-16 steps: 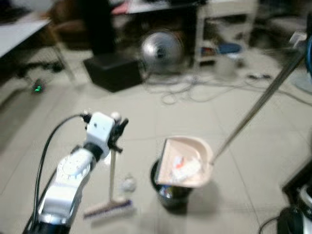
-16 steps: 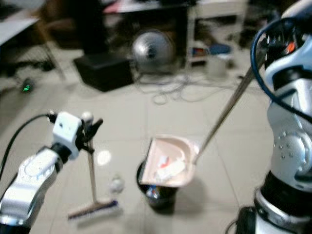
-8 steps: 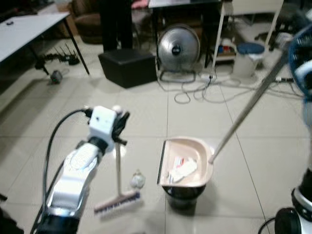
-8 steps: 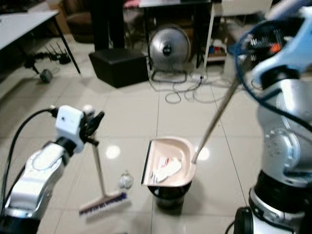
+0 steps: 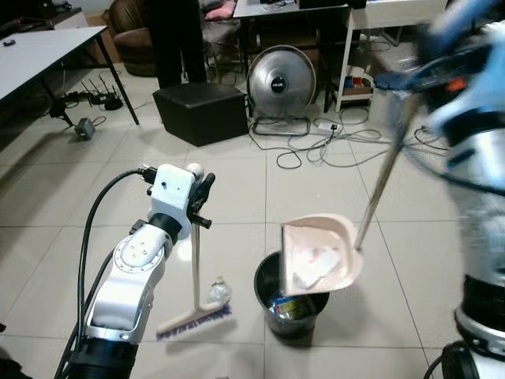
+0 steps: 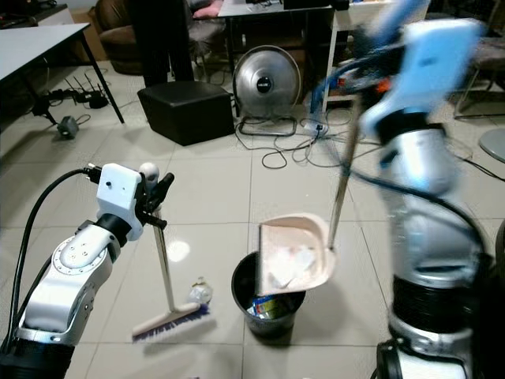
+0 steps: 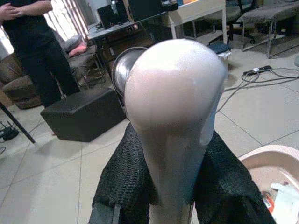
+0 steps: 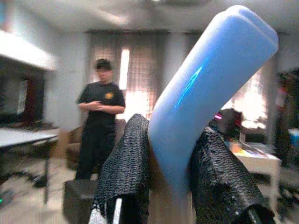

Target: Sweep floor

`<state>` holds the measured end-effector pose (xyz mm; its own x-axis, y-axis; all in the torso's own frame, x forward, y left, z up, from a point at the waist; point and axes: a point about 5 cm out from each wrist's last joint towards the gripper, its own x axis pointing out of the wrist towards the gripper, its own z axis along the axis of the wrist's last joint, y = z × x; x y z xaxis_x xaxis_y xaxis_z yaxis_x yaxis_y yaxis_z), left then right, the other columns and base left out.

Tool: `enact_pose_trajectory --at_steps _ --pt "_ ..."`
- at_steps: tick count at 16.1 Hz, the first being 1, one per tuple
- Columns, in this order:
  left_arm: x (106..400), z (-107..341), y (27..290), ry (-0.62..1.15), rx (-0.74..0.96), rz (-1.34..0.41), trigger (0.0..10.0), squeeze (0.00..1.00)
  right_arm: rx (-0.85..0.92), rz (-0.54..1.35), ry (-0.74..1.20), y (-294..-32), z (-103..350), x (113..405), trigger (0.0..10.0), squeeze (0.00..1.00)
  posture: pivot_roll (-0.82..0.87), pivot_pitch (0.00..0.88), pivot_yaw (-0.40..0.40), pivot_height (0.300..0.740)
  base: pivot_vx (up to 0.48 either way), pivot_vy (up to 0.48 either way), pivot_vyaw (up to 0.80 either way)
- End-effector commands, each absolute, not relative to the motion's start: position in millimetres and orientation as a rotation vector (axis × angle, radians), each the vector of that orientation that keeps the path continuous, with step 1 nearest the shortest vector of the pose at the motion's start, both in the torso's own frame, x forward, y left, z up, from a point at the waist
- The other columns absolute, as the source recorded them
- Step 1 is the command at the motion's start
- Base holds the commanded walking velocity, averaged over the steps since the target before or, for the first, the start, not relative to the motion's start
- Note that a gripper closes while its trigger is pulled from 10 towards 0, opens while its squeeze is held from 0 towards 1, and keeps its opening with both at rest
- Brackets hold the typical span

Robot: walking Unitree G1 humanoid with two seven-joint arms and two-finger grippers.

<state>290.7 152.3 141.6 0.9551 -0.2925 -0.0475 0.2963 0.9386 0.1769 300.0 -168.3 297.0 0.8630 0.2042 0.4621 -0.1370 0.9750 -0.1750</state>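
Left eye view: the broom (image 5: 195, 272) is held upright by the left gripper (image 5: 202, 199), whose fingers are closed on the top of its handle, with the bristled head resting on the tiled floor (image 5: 71, 221) just beside a crumpled scrap (image 5: 219, 292). The dustpan (image 5: 319, 254), with litter in it, is tilted over the black bin (image 5: 290, 304) and carried by its long handle. In the right wrist view the right gripper (image 8: 170, 154) is clamped around that handle's blue grip (image 8: 210, 84), with a person (image 8: 99, 126) standing in the background.
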Motion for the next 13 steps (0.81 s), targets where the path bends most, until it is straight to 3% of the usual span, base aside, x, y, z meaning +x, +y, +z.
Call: enact_pose_trajectory --at_steps 1,9,13 --pt "294 148 155 0.001 0.202 -0.273 10.0 0.00 -0.189 0.265 -0.547 -150 297 299 10.0 0.00 -0.04 0.007 0.095 0.740 0.000 0.000 0.00" --pt "289 150 164 -0.006 0.216 -0.224 10.0 0.00 -0.374 0.537 -0.548 -87 265 299 10.0 0.00 0.02 0.007 0.028 0.740 0.000 0.000 0.00" --pt "284 150 171 -0.005 0.222 -0.192 10.0 0.00 -0.368 0.614 -0.577 -64 254 292 10.0 0.00 0.04 0.006 0.010 0.740 0.000 0.000 0.00"
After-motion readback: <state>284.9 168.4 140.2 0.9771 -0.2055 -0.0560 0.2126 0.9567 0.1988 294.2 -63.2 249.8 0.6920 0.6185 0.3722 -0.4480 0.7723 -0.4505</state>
